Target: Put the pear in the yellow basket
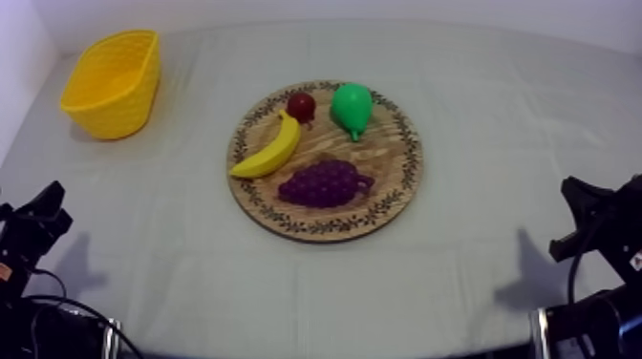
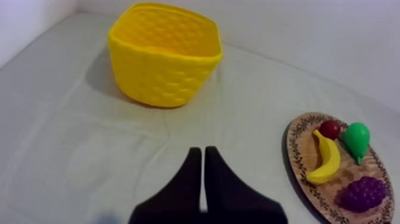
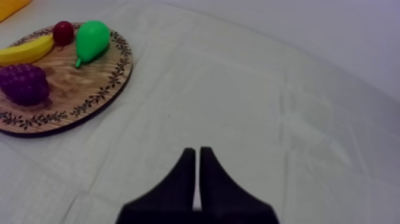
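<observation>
Two arms, the left arm [image 1: 29,234] and the right arm [image 1: 597,229], sit low at the near corners of the bench [image 1: 478,95]. By my reckoning the task has not begun, and the step in hand is the first reach for the pear.

The round wooden board [image 1: 406,196] lies mid-bench, with the yellow basket [image 1: 113,84] well apart from it at the far left. On the board are a bunch of grapes [image 1: 325,183] at the near side and a banana [image 1: 269,148] on the left. The pear [image 1: 352,107] lies at the far side, towards the right. A small red fruit [image 1: 302,105] sits just beside it on its left.

The left claw [image 2: 203,179] and the right claw [image 3: 197,179] are each pressed together into a narrow wedge, pinching nothing.

Next, I'd say, one claw must spread, come down over the pear and close on it without knocking the red fruit.

The top view gives both arms and the whole layout. The left wrist view looks partway into the basket's open mouth, with the board to its right. The right wrist view brings the pear closer, with bare wood between it and the grapes.
</observation>
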